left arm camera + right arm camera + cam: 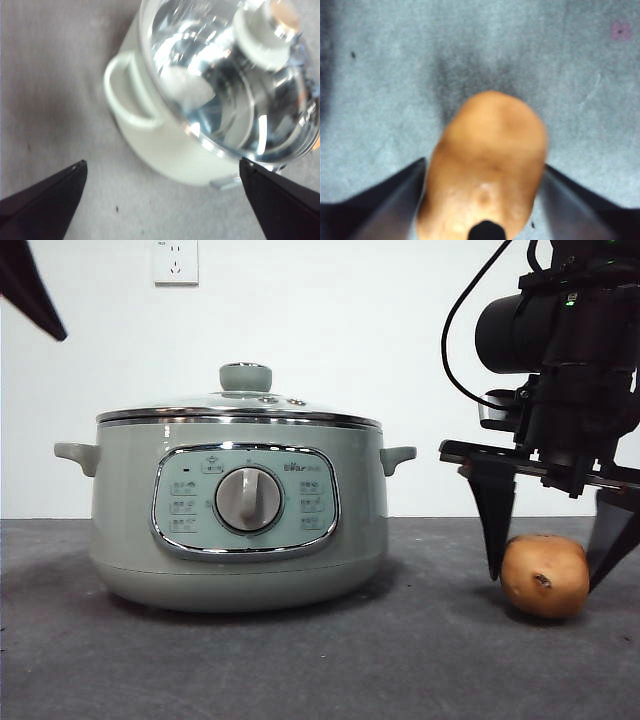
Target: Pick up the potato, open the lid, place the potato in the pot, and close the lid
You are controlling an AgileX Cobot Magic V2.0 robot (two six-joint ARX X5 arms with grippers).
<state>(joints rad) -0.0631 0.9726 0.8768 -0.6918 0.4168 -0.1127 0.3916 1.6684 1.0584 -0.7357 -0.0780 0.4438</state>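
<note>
Right gripper (545, 575) straddles the roundish orange-brown potato (544, 576) on the grey bench (300, 660), jaws released. The left wrist view shows the left gripper (162, 172) – jaws spread above the sage-green pot's (165, 150) glass lid (235, 80).

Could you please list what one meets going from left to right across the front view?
Black tip of the waiting left tool at the top corner → pot with its lid on top → right tool, open astride the potato on the table.

I see the lid (240, 405) sitting on the pot (238, 515) at the desk's (320, 660) left; the potato (544, 576) lies right of it, between my right gripper's (552, 570) jaws.
</note>
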